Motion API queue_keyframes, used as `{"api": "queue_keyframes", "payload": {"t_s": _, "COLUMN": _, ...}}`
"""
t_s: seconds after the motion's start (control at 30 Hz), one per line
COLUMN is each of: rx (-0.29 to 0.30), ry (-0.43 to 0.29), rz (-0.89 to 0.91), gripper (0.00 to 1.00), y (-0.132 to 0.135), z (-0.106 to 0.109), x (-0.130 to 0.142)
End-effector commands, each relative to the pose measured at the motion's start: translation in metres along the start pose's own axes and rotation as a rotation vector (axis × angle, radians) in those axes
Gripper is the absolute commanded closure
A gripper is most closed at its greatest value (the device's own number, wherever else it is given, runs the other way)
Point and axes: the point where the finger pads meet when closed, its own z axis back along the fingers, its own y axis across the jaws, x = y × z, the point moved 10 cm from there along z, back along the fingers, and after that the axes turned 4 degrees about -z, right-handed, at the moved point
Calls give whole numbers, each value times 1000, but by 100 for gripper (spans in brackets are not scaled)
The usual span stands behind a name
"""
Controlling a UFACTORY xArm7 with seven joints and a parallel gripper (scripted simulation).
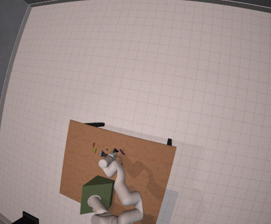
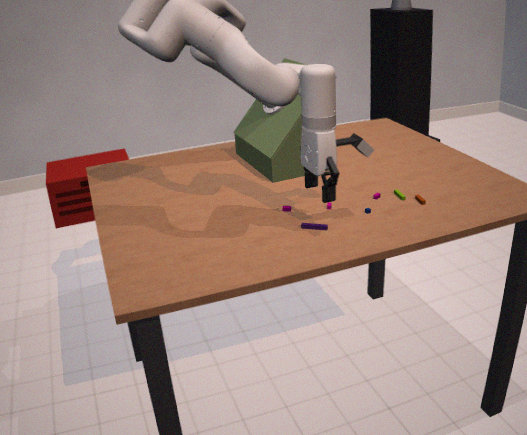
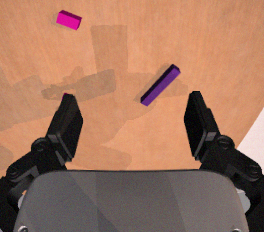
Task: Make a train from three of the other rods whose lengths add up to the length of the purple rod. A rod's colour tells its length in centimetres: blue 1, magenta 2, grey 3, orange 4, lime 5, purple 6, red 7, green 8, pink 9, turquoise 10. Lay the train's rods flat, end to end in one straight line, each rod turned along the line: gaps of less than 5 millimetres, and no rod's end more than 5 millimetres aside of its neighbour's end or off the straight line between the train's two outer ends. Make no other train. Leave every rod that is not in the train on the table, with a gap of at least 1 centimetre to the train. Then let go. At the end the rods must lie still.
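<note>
My gripper [image 1: 108,152] [image 2: 320,191] [image 3: 132,106] is open and empty above the table. The purple rod [image 1: 122,152] [image 2: 314,226] [image 3: 160,86] lies beyond the fingers in the wrist view. One magenta rod [image 1: 122,164] [image 2: 286,208] [image 3: 68,20] lies left of it in the exterior view. A second magenta rod [image 2: 329,205] lies close below the fingers, mostly hidden by a finger in the wrist view. A third magenta rod [image 1: 98,154] [image 2: 376,196], the blue rod [image 1: 107,149] [image 2: 368,210], the lime rod [image 1: 95,150] [image 2: 399,195] and the orange rod [image 1: 93,144] [image 2: 420,199] lie apart.
The green arm base block [image 1: 97,194] [image 2: 288,163] stands on the wooden table [image 1: 76,165] [image 2: 198,271]. A dark tool-like object with a grey plate [image 2: 364,147] is mounted on the arm's wrist in the exterior view. A red cabinet [image 2: 70,171] stands behind the table.
</note>
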Motion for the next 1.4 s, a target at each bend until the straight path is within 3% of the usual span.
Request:
{"api": "queue_keyframes", "payload": {"t_s": 0.0, "rx": 4, "ry": 2, "rz": 0, "gripper": 0, "y": 1, "z": 2, "x": -1}}
{"api": "queue_keyframes", "payload": {"t_s": 1.1, "rx": 4, "ry": 2, "rz": 5, "gripper": 0, "y": 1, "z": 2, "x": -1}}
{"api": "queue_keyframes", "payload": {"t_s": 1.37, "rx": 11, "ry": -5, "rz": 257, "gripper": 0, "y": 9, "z": 3, "x": -37}}
